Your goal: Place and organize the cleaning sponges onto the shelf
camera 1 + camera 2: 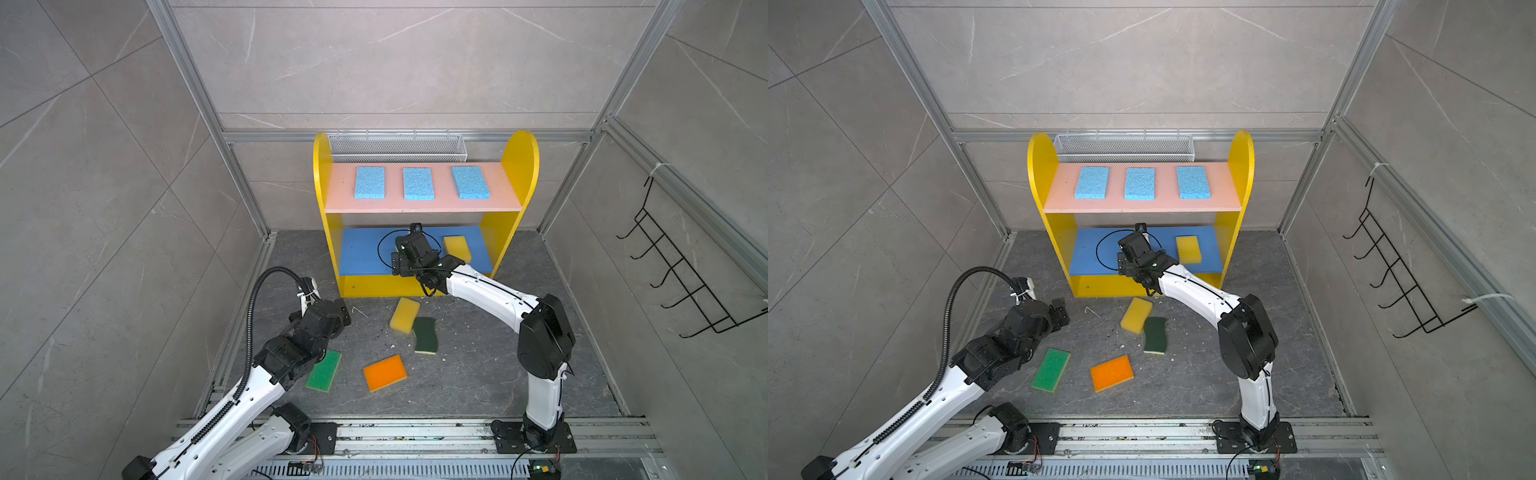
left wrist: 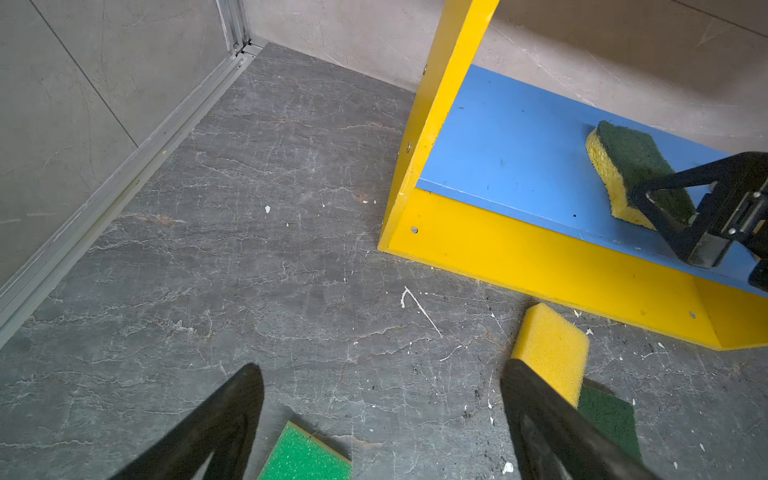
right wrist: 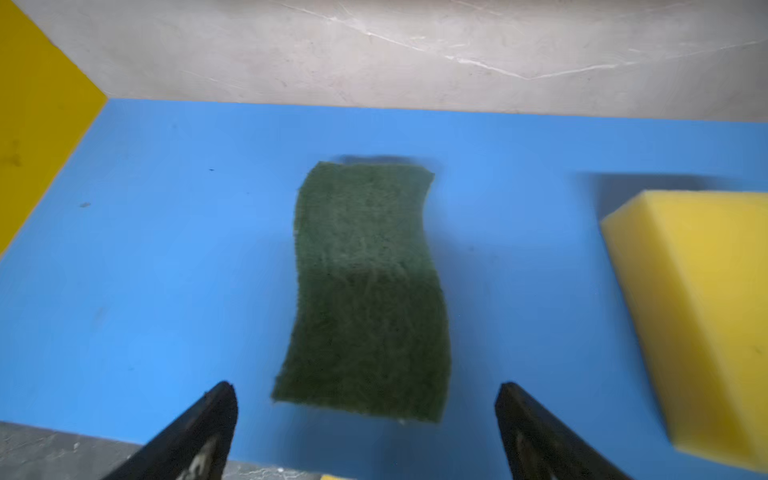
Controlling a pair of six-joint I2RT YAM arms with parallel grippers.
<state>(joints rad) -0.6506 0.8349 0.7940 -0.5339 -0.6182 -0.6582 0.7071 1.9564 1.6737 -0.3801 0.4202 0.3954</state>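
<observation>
Right wrist view showed one dark-green wavy sponge lying flat on the blue lower board of the shelf, with one yellow sponge to its right, apart from it. In both top views three light blue sponges lay in a row on the pink upper board. Four more were on the floor: one yellow floor sponge touching a second dark-green sponge, one bright green sponge at near left and one orange sponge to its right. This made nine in total, five on the shelf.

The right arm rose from its near base, bent at the elbow, and reached far and left under the pink board. The right gripper had its jaws spread wide, with a gap between each tip and the near end of the dark-green wavy sponge, gripping nothing. The left arm was low over the near left floor, its wrist above the bright green sponge. The left gripper was also spread wide and empty, pointing at bare floor before the shelf
</observation>
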